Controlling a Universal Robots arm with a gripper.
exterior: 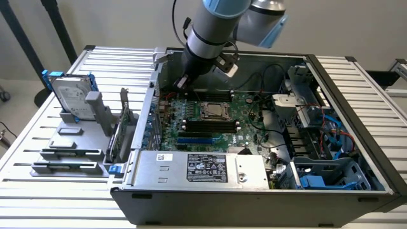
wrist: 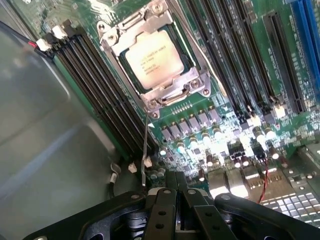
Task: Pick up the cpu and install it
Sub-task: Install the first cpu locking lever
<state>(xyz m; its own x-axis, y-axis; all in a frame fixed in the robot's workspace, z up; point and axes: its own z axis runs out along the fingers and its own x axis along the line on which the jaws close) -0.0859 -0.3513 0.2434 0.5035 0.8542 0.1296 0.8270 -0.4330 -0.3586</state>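
In the exterior view, the cpu is seen lying flat in its socket in the middle of the motherboard, inside the open computer case set on the slatted counter; the placing is therefore judged done, or very nearly so. The gripper is held low inside the case, near the back wall and apart from the cpu. On the exterior view's left, a hard drive with blue rails is stood upright in grey holder blocks, well apart from the work. Cables crowd the case's other side, though nothing is laid over the socket. In the wrist view, the cpu is framed by the metal retention plate, and a thin lever is seen running from the socket's corner toward the gripper, which is clenched with nothing in it (whether the lever is latched cannot be told). Memory slots are ranged on both sides.
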